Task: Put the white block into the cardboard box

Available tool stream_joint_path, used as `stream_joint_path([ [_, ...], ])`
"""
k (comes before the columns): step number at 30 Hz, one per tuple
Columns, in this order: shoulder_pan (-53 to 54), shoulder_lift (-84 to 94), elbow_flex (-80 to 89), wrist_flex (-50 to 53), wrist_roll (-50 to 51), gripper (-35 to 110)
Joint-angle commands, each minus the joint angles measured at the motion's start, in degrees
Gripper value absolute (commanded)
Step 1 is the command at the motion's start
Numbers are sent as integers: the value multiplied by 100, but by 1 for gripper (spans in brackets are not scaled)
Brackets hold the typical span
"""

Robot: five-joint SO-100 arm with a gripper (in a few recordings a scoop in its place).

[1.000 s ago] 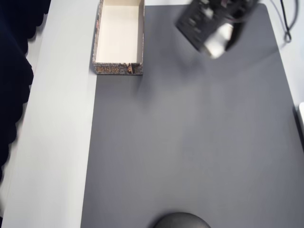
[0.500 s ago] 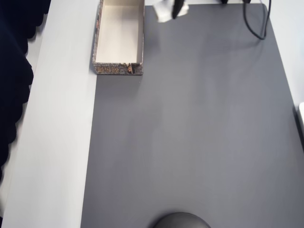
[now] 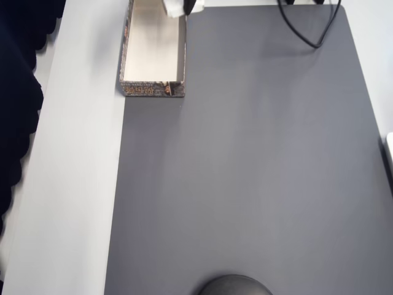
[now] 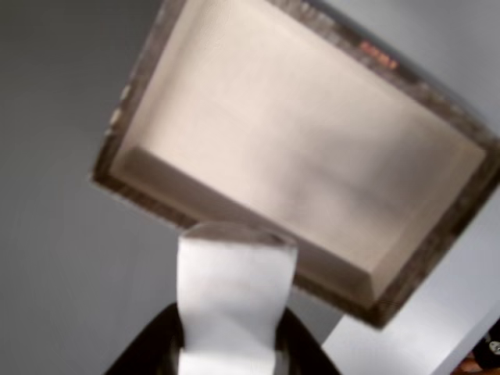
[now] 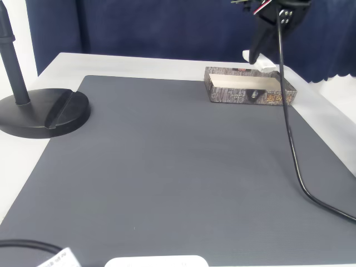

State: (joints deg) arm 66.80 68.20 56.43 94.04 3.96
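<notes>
We've got the gripper clamped on the white block, held above the cardboard box nr its mat-side wall, likely to clear the rim before a drop; box interior bare, block not in yet

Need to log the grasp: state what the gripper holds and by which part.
The gripper holds the white block, pinched at its lower end in the wrist view; the free end sticks out toward the box.
</notes>
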Motion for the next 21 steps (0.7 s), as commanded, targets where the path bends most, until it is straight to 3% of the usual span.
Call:
stream_joint_path([
  [1,88,105,-404,-308,62,-2],
  [12,290,-255,-510,-387,299,-2],
  [21,378,-879,-1819,35,360,-2],
])
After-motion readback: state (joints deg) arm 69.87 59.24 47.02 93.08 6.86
